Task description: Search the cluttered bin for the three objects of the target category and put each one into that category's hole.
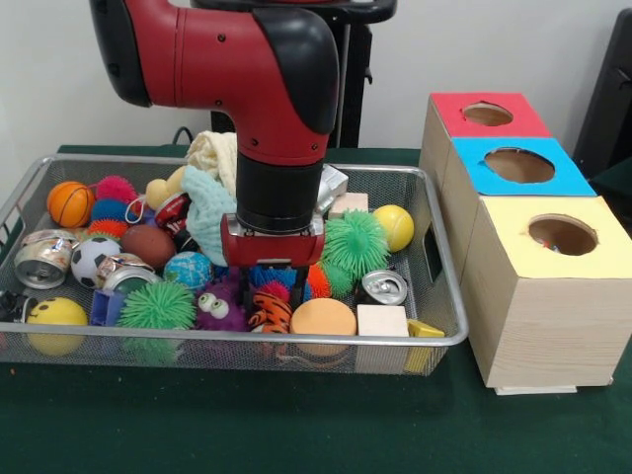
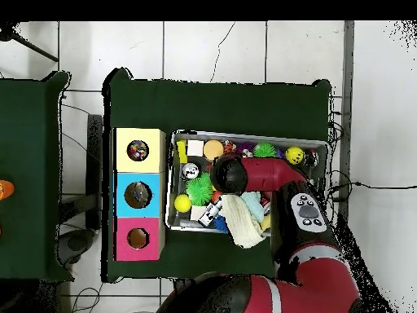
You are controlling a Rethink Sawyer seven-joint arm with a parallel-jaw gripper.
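The silver wire-mesh bin [image 1: 247, 341] is full of toys; it also shows in the overhead view [image 2: 244, 135]. My gripper [image 1: 274, 259] hangs straight down over the bin's middle, low among the toys, and the clutter hides its tips. In the overhead view the arm's wrist [image 2: 229, 174] covers it. The orange toy with black tiger stripes [image 1: 269, 312] lies just in front of and below the gripper, next to a purple toy with googly eyes [image 1: 219, 308]. A blue spiky toy [image 1: 272, 277] sits directly under the gripper.
Three wooden boxes with holes stand beside the bin: red-topped [image 1: 489, 114], blue-topped [image 1: 520, 165] and yellow-topped [image 1: 561, 235]. The bin also holds an orange basketball [image 1: 69, 202], green spiky balls [image 1: 355, 242], a yellow ball [image 1: 395, 227], cans [image 1: 383, 286], a wooden block [image 1: 382, 321] and a pale cloth [image 1: 212, 193].
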